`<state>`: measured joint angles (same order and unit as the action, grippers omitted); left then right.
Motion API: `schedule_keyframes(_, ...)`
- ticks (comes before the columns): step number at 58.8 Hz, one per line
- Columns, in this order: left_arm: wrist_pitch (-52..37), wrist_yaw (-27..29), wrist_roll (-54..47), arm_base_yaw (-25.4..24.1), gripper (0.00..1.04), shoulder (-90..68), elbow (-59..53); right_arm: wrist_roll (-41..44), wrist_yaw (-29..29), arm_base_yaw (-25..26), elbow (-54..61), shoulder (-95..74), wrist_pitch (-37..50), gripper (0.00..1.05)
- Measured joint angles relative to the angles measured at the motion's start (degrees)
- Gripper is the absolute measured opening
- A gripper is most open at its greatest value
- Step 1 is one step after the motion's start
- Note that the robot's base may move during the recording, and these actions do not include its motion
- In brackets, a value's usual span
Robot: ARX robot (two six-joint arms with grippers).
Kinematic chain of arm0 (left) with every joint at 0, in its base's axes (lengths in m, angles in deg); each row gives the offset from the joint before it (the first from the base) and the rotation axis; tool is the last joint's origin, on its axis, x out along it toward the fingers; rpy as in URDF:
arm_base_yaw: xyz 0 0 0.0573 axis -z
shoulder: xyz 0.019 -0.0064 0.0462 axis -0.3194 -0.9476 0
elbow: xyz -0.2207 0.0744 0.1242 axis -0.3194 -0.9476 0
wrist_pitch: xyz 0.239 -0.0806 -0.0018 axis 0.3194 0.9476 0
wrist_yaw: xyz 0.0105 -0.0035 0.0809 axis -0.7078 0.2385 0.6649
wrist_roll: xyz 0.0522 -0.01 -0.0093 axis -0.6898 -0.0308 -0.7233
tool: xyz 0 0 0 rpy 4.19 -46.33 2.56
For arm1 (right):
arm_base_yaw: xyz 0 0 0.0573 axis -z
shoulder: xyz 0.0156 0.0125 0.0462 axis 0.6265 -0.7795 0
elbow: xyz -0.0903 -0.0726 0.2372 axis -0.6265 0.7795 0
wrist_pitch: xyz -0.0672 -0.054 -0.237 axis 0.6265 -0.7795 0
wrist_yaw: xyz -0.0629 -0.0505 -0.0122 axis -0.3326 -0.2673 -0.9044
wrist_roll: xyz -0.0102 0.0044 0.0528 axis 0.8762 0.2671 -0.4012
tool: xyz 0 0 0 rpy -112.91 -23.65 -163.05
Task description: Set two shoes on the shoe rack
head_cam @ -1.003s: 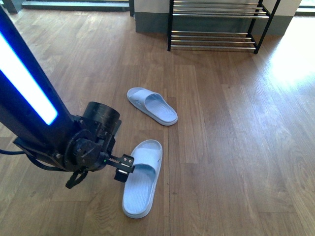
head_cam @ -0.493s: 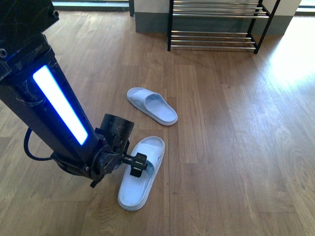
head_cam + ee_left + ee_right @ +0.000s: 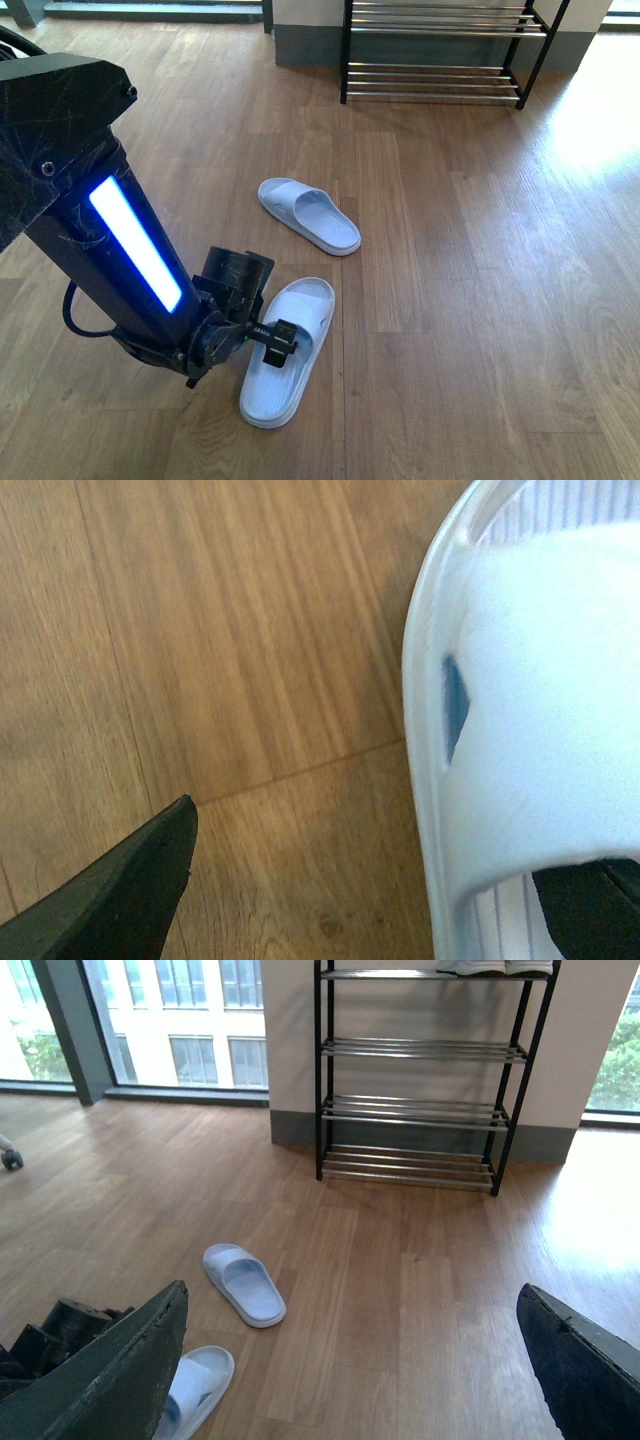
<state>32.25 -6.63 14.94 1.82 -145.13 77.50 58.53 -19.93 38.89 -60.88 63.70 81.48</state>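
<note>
The two shoes are pale blue slides on the wood floor. The far slide (image 3: 310, 215) (image 3: 245, 1285) lies alone, its toe angled off to the left of the shoe rack (image 3: 440, 70) (image 3: 410, 1110) at the back wall. My left gripper (image 3: 280, 343) (image 3: 365, 880) is open at the near slide (image 3: 268, 395) (image 3: 540, 680) (image 3: 195, 1385), straddling its side rim. One finger (image 3: 590, 910) is inside under the strap and the other finger (image 3: 130, 880) is over the floor. My right gripper (image 3: 350, 1295) is open and holds nothing, well above the floor and out of the front view.
The left arm's lit black link (image 3: 90, 210) fills the left of the front view. White-soled footwear (image 3: 490, 965) sits on the rack's top tier. A grey skirting and windows run along the back wall. A small wheel (image 3: 10, 1158) stands on the floor at the far left.
The left arm swung in over the near slide and its gripper reached the strap. The slide turned slightly, its near end shifting left. The far slide stayed put.
</note>
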Motion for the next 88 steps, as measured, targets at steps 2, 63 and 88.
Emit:
schedule_keyframes(2,-0.6,-0.4,-0.7,0.0,0.95,-0.3,0.6,0.0,0.0,0.0,0.0,0.0,0.0,0.95)
schedule_keyframes(63,-2.9,3.5,3.9,-2.6,0.02,5.5,-8.0,0.0,0.0,0.0,0.0,0.0,0.0,0.95)
schedule_keyframes(88,-1.1,7.2,11.5,-4.1,0.02,52.2,-43.3,0.0,0.0,0.0,0.0,0.0,0.0,0.95)
